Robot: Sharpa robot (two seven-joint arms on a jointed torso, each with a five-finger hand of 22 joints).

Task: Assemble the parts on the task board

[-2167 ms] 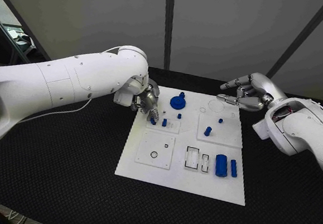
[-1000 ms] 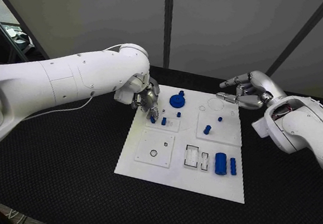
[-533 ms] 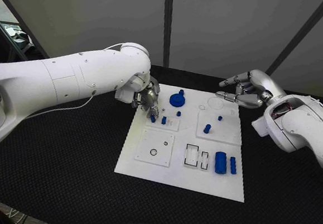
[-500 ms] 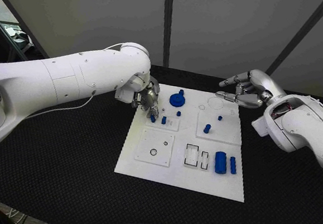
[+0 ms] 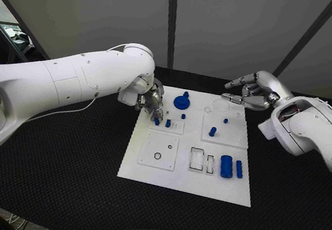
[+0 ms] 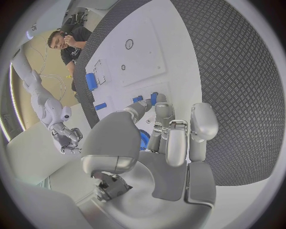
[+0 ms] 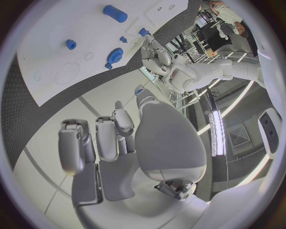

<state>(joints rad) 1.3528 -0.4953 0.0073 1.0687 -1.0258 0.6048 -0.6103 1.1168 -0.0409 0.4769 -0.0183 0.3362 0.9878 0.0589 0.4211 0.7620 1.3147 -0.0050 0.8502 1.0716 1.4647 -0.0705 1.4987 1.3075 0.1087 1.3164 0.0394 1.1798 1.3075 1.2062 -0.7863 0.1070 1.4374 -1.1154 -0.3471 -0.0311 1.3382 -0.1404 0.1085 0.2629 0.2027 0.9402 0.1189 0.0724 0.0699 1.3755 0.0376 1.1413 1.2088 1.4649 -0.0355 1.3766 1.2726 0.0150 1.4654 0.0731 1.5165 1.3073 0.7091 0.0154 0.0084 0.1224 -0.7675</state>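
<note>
The white task board point(image 5: 145, 173) lies in the middle of the black table. My left hand point(image 5: 150, 103) reaches down at the board's far left, and its fingertips point(image 6: 160, 103) pinch a blue peg point(image 5: 156, 121) standing in a small plate. A second blue peg point(image 5: 167, 123) stands just beside it. A blue gear point(image 5: 182, 101) sits near the far edge. My right hand point(image 5: 248, 94) hovers over the board's far right corner with its fingers point(image 7: 106, 136) curled in and nothing in them.
Another blue peg point(image 5: 212, 132) and a small stud point(image 5: 225, 121) stand on the right plate. A thick blue cylinder point(image 5: 226, 166) and a thin blue bar point(image 5: 239, 169) lie at the board's right, beside two rectangular slots point(image 5: 197, 159). A round hole point(image 5: 158, 156) sits lower left.
</note>
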